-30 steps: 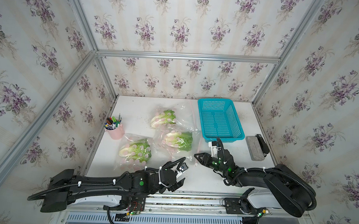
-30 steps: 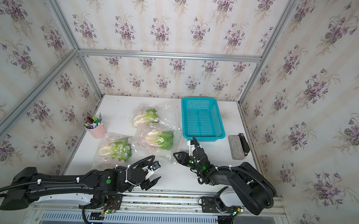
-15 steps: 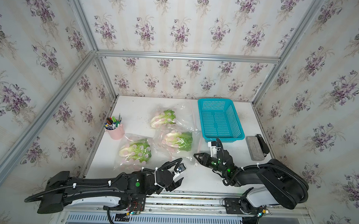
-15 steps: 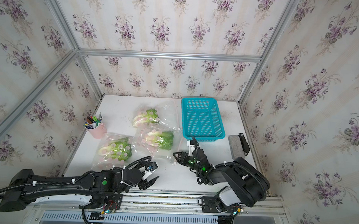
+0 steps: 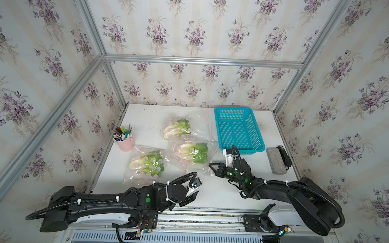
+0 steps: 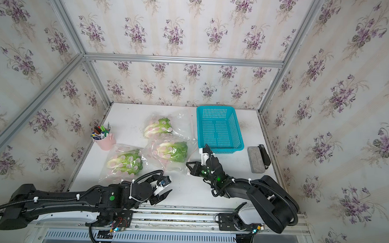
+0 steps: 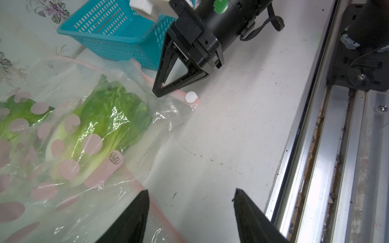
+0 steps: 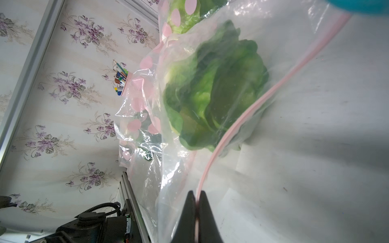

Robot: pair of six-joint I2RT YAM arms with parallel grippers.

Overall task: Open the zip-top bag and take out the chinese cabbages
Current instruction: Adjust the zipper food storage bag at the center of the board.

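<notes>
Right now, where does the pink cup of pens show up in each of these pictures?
In a top view: the pink cup stands at the left edge of the table.
In a top view: the pink cup, same place at the left edge.
Left wrist view: not in it.
Right wrist view: the pink cup, small, against the flowered wall.
Shared landmark: the middle zip-top bag, cabbage inside, shows in all four.

Bare tabletop [image 5: 218,194] at front centre; zip-top bags [image 5: 188,151] and basket [image 5: 240,149] (teal) crowd behind.
</notes>
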